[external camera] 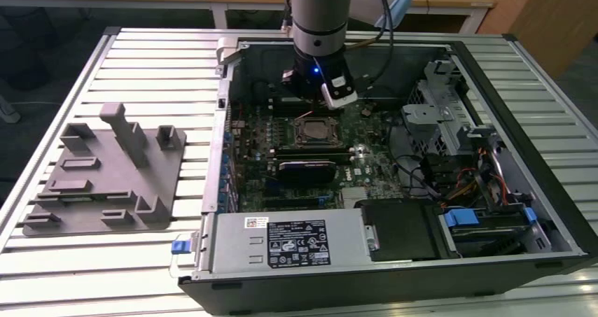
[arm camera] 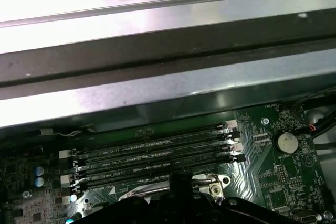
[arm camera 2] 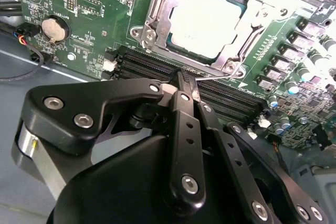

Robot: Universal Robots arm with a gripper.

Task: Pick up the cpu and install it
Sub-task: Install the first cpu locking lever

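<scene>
Presently, item one: my gripper (arm camera 2: 185,85), fingers drawn together on nothing, tips poised at the lower centre of the second wrist view, just over the memory slots (arm camera 2: 157,66) beside the socket (arm camera 2: 210,22).

Item two: the cpu (arm camera 2: 212,19), silvery lid up, lies seated inside that metal frame at upper centre of that view.

Item three: in the exterior view, the socket (external camera: 313,129) sits mid-frame beneath my arm.

Handling note, as I judge it: move straight and slowly, and keep the fingertips off the slots and frame edges.
</scene>
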